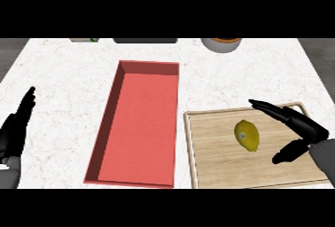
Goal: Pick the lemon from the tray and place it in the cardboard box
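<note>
Lemon (247, 135) lying on the wooden tray (216, 170), long axis near-to-far, far tip leaning slightly left, right hand (309, 129) open just beside it, left hand (16, 131) open at left edge

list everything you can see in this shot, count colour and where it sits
lemon: 1, yellow, lying on the tray
tray: 1, light wood, near right of the counter
box: 1, red, long and open-topped, middle of the counter, left of the tray
counter: 1, white marbled, under everything
round container: 1, grey with an orange top, far edge, partly cut off
dark object: 1, blackish, far edge, too cut off to name
small item: 1, green and pale, far left edge, cut off
left hand: 1, black, open, fingers up, resting at the left edge
right hand: 1, black, open, over the tray right of the lemon, not touching it
</note>
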